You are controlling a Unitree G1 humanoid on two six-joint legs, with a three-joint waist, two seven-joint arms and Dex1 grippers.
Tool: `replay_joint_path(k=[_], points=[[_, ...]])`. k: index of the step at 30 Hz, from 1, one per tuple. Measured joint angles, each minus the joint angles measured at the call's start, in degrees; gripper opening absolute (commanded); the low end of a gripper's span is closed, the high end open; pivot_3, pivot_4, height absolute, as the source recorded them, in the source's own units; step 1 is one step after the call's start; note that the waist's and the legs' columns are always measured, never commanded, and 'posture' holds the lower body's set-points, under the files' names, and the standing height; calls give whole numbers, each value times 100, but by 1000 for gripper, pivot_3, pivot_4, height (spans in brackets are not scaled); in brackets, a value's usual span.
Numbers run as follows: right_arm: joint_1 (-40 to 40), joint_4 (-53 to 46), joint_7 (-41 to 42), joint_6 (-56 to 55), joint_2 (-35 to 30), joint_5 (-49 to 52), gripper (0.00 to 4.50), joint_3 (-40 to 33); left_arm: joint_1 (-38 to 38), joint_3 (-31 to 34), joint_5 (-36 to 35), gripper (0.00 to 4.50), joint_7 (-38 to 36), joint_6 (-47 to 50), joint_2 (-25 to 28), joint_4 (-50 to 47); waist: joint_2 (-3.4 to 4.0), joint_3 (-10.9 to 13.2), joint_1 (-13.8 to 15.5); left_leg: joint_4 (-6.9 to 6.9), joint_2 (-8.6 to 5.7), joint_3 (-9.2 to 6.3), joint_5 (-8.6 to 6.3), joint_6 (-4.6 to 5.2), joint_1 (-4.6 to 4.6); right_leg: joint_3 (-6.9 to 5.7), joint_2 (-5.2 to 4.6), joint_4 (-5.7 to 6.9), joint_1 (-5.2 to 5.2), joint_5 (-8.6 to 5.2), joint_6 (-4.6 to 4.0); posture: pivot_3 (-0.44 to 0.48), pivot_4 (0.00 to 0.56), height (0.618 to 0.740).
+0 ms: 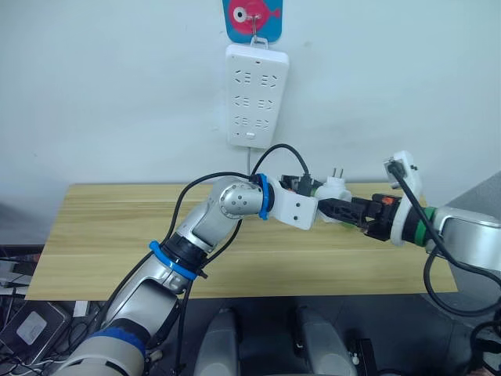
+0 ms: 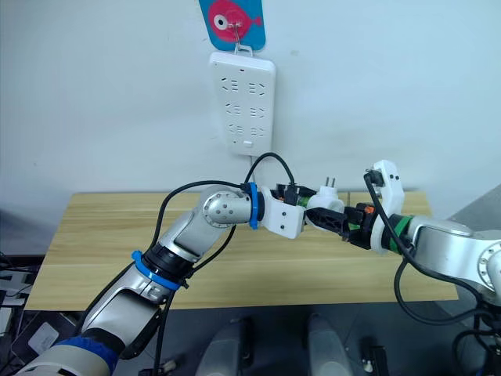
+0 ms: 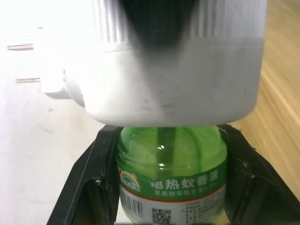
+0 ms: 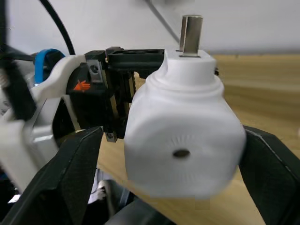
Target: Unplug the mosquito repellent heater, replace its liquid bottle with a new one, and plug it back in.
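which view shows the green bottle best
The left wrist view: the bottle sits close up between the left pincer's fingers, its label readable and its neck inside the heater. The right wrist view shows the heater with the bottle hidden behind it. In the eye views it is too small to make out.

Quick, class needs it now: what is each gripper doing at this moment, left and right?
Left gripper: jaws closed on the green liquid bottle under the heater.
Right gripper: jaws closed on the white mosquito repellent heater, held above the table.
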Motion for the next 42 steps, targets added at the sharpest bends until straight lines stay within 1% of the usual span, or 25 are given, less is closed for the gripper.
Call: replay_joint_path(k=[2,5,7,10,11,12,13,14,19,24,28,31,33,34,35,38,42], points=[[205,-294,-35,-167,-7,-96,4484,-54,99,117,-164,2286,20,92,-94,59,2,-1,-4,1,-1,3,0,0,0,3,-1,1,0,0,0,-169,246,740],[493,-1192,-110,-445,5,-775,4484,-141,408,545,-871,2286,145,803,-687,72,4,-3,-18,11,-1,-3,1,-2,-4,-1,-2,3,0,0,0,-187,242,740],[676,-1766,27,-518,17,-1547,4484,-104,590,831,-1405,2286,263,1205,-1155,50,5,-5,-11,17,-2,-6,2,-4,-7,-6,-1,3,0,-1,1,-198,236,740],[1128,-2316,250,-729,199,-3191,4484,87,827,1212,-2229,2286,561,1888,-1791,-250,5,-16,-24,25,-3,-3,7,-13,-8,0,0,5,1,-1,1,-219,231,740],[1259,-2371,218,-866,420,-3636,4484,136,840,1357,-2439,2286,730,2170,-1962,-378,1,-22,-35,29,-2,-4,8,-15,-8,-1,1,8,1,0,2,-228,228,740],[1370,-2372,113,-1029,780,-3908,4484,147,845,1461,-2576,2286,864,2364,-2067,-496,-1,-35,-48,30,-1,-4,9,-17,-7,-2,4,10,1,0,2,-234,227,740],[1440,-2371,-8,-1174,1120,-4099,4484,157,857,1505,-2668,2286,932,2483,-2085,-631,3,-53,-78,28,0,-3,10,-19,-4,0,6,14,2,0,2,-234,227,740],[1470,-2371,-100,-1283,1322,-4271,4484,165,879,1523,-2730,2286,986,2577,-2084,-751,23,-69,-117,28,-2,0,11,-20,-2,5,5,14,4,-1,2,-244,225,740],[1377,-2370,-273,-1344,1837,-4872,4484,391,1079,1483,-2902,2286,1014,2863,-2039,-982,35,-124,-202,27,-3,2,5,-10,4,7,8,17,7,-1,2,-248,222,740],[1118,-2370,-226,-1302,1984,-5149,4484,562,1032,1435,-2919,2286,934,2781,-1899,-928,42,-144,-245,27,-5,3,2,-5,4,8,8,16,7,-1,2,-237,220,740],[1026,-2370,-41,-1331,2130,-5086,4484,591,978,1451,-2921,2286,871,2679,-1814,-762,42,-160,-246,25,-5,3,1,-2,3,8,8,14,7,0,2,-229,219,740],[1072,-2371,199,-1371,2067,-4749,4484,402,979,1459,-2952,2286,817,2629,-1728,-732,43,-161,-244,25,-6,1,0,-1,3,7,7,14,7,0,1,-223,218,740],[1233,-2370,424,-1408,1791,-4394,4484,43,980,1481,-3050,2286,658,2620,-1612,-723,42,-161,-237,25,-6,3,0,0,3,7,5,11,9,0,1,-219,215,740],[1315,-2365,553,-1426,1647,-4202,4141,-161,979,1501,-3113,2286,566,2619,-1554,-707,43,-163,-236,25,-7,3,-1,0,3,7,5,12,9,0,1,-219,215,740],[1413,-2346,692,-1432,1467,-4033,3973,-350,975,1523,-3182,2286,457,2608,-1493,-682,43,-164,-235,24,-7,3,-1,0,3,7,5,12,10,0,1,-219,215,740],[1665,-2151,1097,-1400,944,-3633,2921,-827,927,1611,-3362,2286,105,2585,-1286,-522,43,-169,-235,25,-6,2,-1,1,4,4,7,14,11,0,1,-214,213,740],[1797,-1701,1317,-1214,460,-3310,1449,-1141,832,1586,-3458,2286,-442,2347,-1029,-417,43,-169,-234,26,-6,4,-1,1,4,6,7,14,11,0,1,-211,214,740]])
